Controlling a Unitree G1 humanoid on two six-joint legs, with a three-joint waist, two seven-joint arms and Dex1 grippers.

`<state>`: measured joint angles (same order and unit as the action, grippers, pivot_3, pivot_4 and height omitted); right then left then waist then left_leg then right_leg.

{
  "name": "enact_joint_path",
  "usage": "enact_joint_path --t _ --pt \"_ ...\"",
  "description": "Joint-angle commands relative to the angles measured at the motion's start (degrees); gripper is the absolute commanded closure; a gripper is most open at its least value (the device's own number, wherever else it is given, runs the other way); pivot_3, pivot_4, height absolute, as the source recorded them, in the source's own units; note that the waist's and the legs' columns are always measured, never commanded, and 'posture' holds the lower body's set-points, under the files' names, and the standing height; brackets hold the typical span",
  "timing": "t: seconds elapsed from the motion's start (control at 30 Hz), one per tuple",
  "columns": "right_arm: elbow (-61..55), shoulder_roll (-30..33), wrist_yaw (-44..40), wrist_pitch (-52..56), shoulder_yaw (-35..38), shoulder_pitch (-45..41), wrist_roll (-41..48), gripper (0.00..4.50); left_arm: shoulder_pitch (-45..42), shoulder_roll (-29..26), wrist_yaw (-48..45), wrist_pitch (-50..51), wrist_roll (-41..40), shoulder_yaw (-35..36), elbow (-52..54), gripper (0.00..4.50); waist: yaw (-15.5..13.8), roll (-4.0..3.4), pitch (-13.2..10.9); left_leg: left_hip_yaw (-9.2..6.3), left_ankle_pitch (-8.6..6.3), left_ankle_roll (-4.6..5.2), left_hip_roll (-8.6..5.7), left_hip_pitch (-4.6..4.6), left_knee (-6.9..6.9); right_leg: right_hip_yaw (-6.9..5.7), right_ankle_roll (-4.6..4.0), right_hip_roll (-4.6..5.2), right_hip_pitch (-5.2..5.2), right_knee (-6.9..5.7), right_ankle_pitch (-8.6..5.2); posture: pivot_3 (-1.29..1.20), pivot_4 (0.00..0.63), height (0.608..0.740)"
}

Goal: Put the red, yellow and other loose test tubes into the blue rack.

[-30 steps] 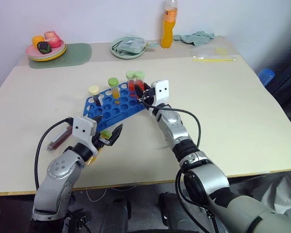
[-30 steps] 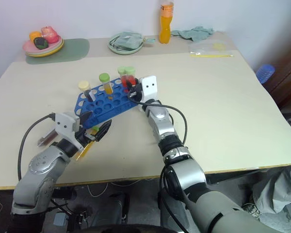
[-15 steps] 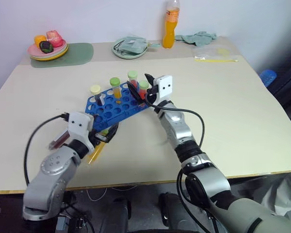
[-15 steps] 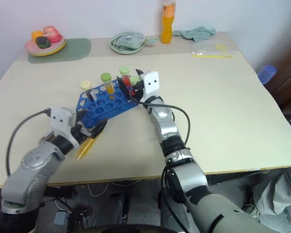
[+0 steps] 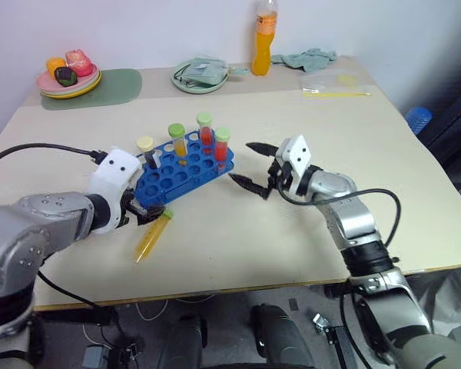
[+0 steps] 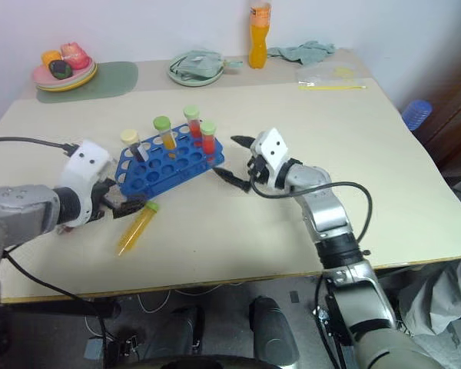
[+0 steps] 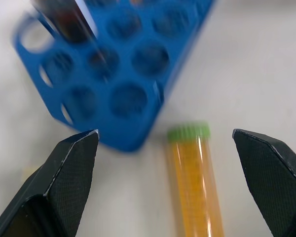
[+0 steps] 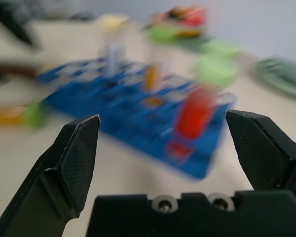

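- I have the left gripper (image 5: 147, 213) spread wide and empty at the blue rack (image 5: 186, 167)'s near-left corner; my worry is a finger catching that corner on the descent and dragging the rack, tipping what stands in it.
- A yellow test tube (image 5: 153, 235) with a green cap lies flat on the table (image 5: 369, 131) just in front of the rack's near edge, cap toward it. It is round and could roll if I clip it on one side; a grab by the cap alone looks likely to let it swing.
- The rack holds four upright tubes along its far side and right end: a pale-capped one (image 5: 146, 147), a yellow one (image 5: 177, 139), and two red ones (image 5: 206, 129) (image 5: 221, 145). Most holes stay free, so space is no issue; aim is.
- My right gripper (image 5: 255, 168) hangs just right of the rack, fingers parted, nothing in them. Both grippers flank the rack closely, so I judge a careless sweep from either could knock the red tubes.
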<state>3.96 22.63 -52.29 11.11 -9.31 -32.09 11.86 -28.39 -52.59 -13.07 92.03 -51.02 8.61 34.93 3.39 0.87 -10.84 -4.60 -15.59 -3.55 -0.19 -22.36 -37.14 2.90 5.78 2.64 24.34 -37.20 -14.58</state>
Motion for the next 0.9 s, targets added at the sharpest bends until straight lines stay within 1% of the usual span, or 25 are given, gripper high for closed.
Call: enact_joint_path --t 0.03,0.2,0.37,0.53,0.63,0.77,0.9 --pt "-7.68 2.89 -5.53 3.44 -1.82 1.98 3.06 0.01 -2.98 -3.41 4.19 0.47 -8.52 -4.12 -3.23 0.00 -0.20 0.00 0.00 0.00 0.00 0.00 0.00 0.00 0.00 0.00 0.00 0.01 0.00 0.00 0.00 0.00 0.150 0.740" --pt "-11.20 3.91 -6.78 5.63 -3.17 4.04 3.44 0.01 -4.05 -3.56 15.05 0.47 -16.94 -7.75 -7.30 0.00 -0.55 0.01 0.00 0.01 0.00 0.00 0.00 0.00 -0.01 0.01 0.00 0.02 0.00 0.00 0.00 0.00 0.150 0.740" --pt "-12.46 3.80 -6.70 6.53 -3.65 5.17 3.41 0.01 -4.40 -2.62 27.28 0.47 -27.79 -8.72 -10.56 0.00 -1.01 0.02 0.00 0.00 0.00 -0.01 -0.02 -0.01 -0.05 0.03 0.00 0.08 0.01 0.00 0.00 0.00 0.150 0.740" --pt "-12.61 3.31 -6.62 6.75 -4.17 5.36 3.25 0.01 -4.51 -0.37 39.11 0.18 -35.01 -9.71 -13.56 0.00 -1.16 0.02 0.00 -0.02 0.01 -0.02 -0.05 -0.02 -0.07 0.02 0.00 0.10 0.01 0.00 0.00 0.00 0.150 0.740" --pt "-12.70 3.08 -6.56 6.74 -4.51 5.44 3.17 0.01 -4.63 -1.48 47.22 -4.18 -43.12 -13.03 -15.06 0.00 -1.16 0.05 0.00 -0.03 0.02 -0.04 -0.05 -0.02 -0.07 0.02 0.00 0.10 0.01 -0.01 0.01 0.00 0.150 0.740" --pt "-12.80 2.94 -6.42 6.77 -4.91 5.46 3.27 0.01 -5.21 -5.10 57.62 -11.94 -53.91 -19.99 -16.29 0.00 -1.13 0.05 0.00 -0.10 0.04 -0.08 -0.05 -0.02 -0.07 0.03 0.00 0.12 0.01 -0.02 0.01 0.00 0.150 0.740" --pt "-12.97 2.80 -6.40 6.76 -5.24 5.62 3.23 0.01 -6.34 -6.24 65.75 -19.17 -61.04 -25.94 -17.44 0.00 -1.38 0.05 0.00 -0.10 0.06 -0.11 -0.05 -0.02 -0.07 0.03 0.00 0.13 0.01 -0.02 0.01 0.00 0.150 0.740"
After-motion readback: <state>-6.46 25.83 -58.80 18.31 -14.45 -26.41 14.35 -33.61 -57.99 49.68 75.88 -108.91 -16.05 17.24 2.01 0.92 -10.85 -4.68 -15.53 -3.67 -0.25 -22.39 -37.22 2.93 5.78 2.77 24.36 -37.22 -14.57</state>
